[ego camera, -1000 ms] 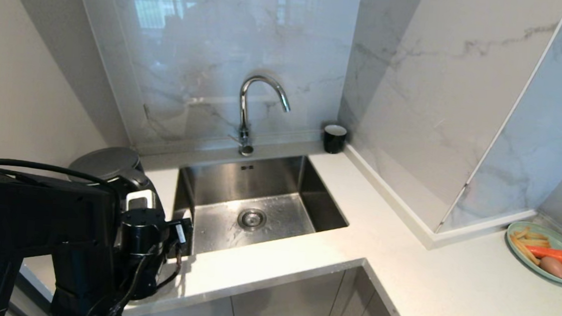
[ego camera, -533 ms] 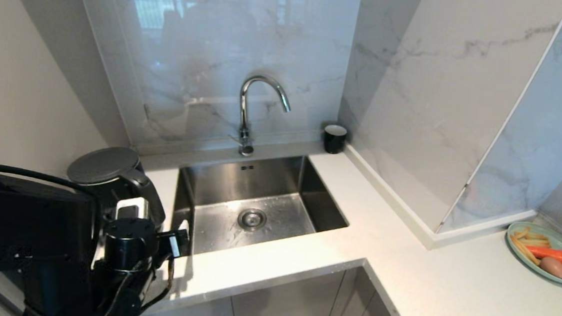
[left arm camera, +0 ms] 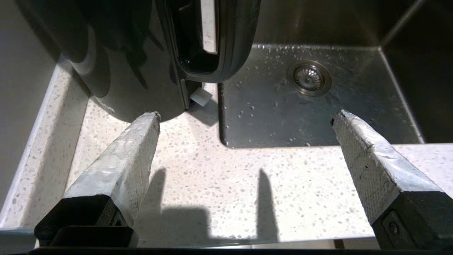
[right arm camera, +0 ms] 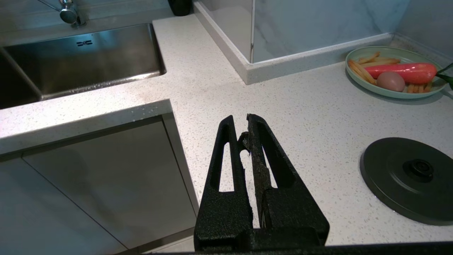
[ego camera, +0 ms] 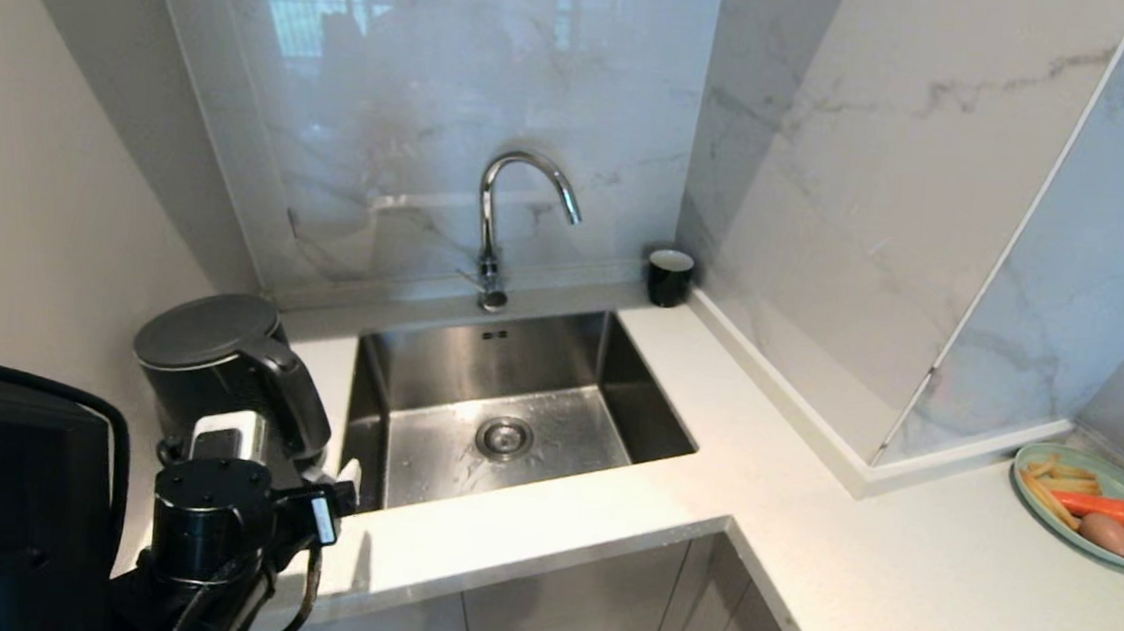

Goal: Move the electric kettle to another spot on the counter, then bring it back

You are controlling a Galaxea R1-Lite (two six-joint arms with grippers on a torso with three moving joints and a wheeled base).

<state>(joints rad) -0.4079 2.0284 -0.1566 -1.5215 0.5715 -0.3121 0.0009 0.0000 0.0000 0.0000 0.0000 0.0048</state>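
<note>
From the head camera, the electric kettle (ego camera: 217,369) stands upright on the far-left stretch of the counter (ego camera: 545,530), against the wall and just left of the sink (ego camera: 513,422). Its long axis runs straight up, lid on top, and its loop handle faces right and toward the near edge. The left gripper (ego camera: 337,498) sits nearer than the kettle by the counter's front edge, holding nothing. A black cup (ego camera: 668,276) waits in the far corner beside the tap (ego camera: 519,222), and a green plate (ego camera: 1098,508) of food lies far right.

In the left wrist camera, the left gripper's two padded fingers (left arm camera: 120,166) stand wide apart over bare speckled stone, with the kettle's glossy body (left arm camera: 131,71) and the lower curve of its handle (left arm camera: 212,53) just beyond the fingertips, apart from them.

In the right wrist camera, the right gripper (right arm camera: 246,132) hangs parked above the right-hand counter with its fingers pressed together, near the round black base disc (right arm camera: 410,177).

Judged from this layout, the kettle rests well away from its base, so the outward move looks done or the return is complete; which of the two cannot be told.
</note>
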